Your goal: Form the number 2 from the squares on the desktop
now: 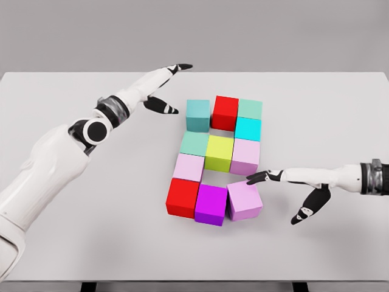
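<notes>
Eleven squares [219,155] already read as a near-complete 2 mid-counter [340,109]; lilac square [245,200] at 5 o'clock sits skewed, touched by open right hand [292,188]; left hand [163,88] open, empty, at 10 o'clock.

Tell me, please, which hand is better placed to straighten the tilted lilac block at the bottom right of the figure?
The right hand: its fingertips lie at the lilac block. The left hand hovers open beyond the figure's top left, far away.

Left hand [163,85] raised, fingers extended — right hand [290,188] low, fingers spread.
</notes>
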Controlling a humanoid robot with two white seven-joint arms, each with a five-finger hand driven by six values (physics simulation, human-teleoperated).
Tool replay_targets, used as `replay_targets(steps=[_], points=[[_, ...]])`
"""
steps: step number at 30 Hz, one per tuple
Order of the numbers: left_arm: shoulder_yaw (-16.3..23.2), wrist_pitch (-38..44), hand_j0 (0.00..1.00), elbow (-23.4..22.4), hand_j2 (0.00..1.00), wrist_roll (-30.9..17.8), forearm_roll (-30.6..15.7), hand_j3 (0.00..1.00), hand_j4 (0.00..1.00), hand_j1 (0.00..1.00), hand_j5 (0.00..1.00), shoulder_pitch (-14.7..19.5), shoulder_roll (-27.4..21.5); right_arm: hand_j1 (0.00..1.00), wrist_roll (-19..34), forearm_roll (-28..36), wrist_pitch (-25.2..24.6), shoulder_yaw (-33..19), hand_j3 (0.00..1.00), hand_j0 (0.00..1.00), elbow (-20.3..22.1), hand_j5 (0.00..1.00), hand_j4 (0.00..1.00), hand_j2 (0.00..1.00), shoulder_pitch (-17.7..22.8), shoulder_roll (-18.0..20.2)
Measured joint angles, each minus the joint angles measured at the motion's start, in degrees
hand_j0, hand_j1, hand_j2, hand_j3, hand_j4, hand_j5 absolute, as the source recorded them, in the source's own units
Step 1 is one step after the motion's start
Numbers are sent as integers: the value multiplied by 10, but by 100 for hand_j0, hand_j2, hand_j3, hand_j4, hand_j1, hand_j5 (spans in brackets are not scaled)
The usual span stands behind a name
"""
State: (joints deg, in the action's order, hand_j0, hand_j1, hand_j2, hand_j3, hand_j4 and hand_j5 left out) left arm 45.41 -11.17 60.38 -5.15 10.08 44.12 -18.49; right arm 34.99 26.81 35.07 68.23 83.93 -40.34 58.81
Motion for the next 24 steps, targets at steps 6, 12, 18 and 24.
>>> replay_targets(steps=[6, 12, 18, 24], points=[[9, -9, 100, 3, 100, 0, -2, 100, 100, 100, 100, 1, -2, 100, 0, -1, 0, -4, 100, 100, -3, 100, 100, 100, -11, 4], [17, -17, 100, 4, 100, 0, -2, 100, 100, 100, 100, 0, -1, 100, 0, -2, 0, -5, 100, 100, -3, 100, 100, 100, -11, 12], [23, -17, 100, 2, 100, 0, -2, 100, 100, 100, 100, -8, 3, 100, 0, -2, 0, -3, 100, 100, 9, 100, 100, 100, -15, 51], [25, -17, 100, -19, 100, 0, 1, 100, 100, 100, 100, -4, 13, 100, 0, -55, 0, 10, 100, 100, 63, 100, 100, 100, -13, 73]])
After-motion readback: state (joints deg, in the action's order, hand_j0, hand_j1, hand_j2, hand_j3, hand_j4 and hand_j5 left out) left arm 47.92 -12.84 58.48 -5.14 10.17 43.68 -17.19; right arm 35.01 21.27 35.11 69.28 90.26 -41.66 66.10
